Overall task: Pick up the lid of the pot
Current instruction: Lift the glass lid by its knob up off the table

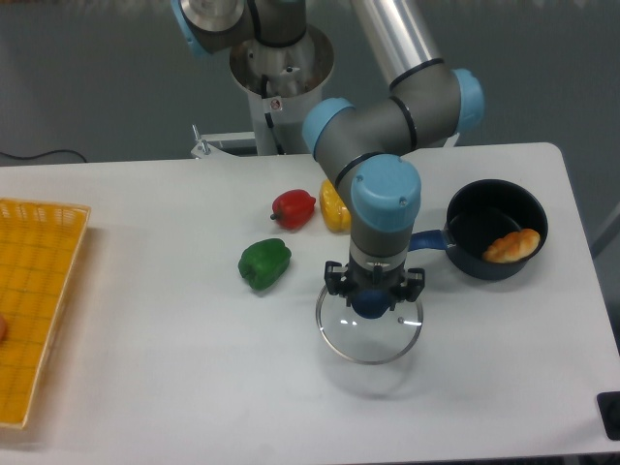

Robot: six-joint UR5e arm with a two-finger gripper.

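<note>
1. a white table (145,339) carries a red pepper (293,208), a green pepper (264,263) and a black pot (484,265) with bread (511,246) in it.
2. the pincer (374,293) is closed on the lid's blue knob (371,305), its fingers parted only by that.
3. the clear lid (368,345) hangs directly under the pincer, raised off the table.

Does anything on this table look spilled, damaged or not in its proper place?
Nothing clearly stands out. The clear lid hangs roughly level from the gripper, the red vegetable and green vegetable look intact, and no spill shows. The gripper partly hides the yellow item.
</note>
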